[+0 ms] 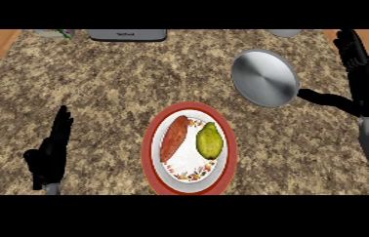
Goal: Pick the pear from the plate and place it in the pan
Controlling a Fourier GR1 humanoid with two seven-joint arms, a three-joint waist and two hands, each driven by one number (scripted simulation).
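A green-yellow pear (209, 140) lies on the right half of a red-rimmed white plate (152, 133) at the lower middle of the counter. Beside it on the plate's left half lies a reddish sweet potato (173, 137). The grey pan (264, 77) sits up and to the right of the plate, its black handle (328, 99) pointing right. My right hand (352, 50) is at the far right edge, above the handle, fingers straight and holding nothing. My left hand (52, 150) stands open at the lower left, fingers up, well left of the plate.
A grey appliance (128, 34) sits at the counter's back edge. A small clear item (57, 33) is at the back left, and a grey rounded object (284, 32) peeks in at the back right. Wooden surfaces border the speckled counter on both sides.
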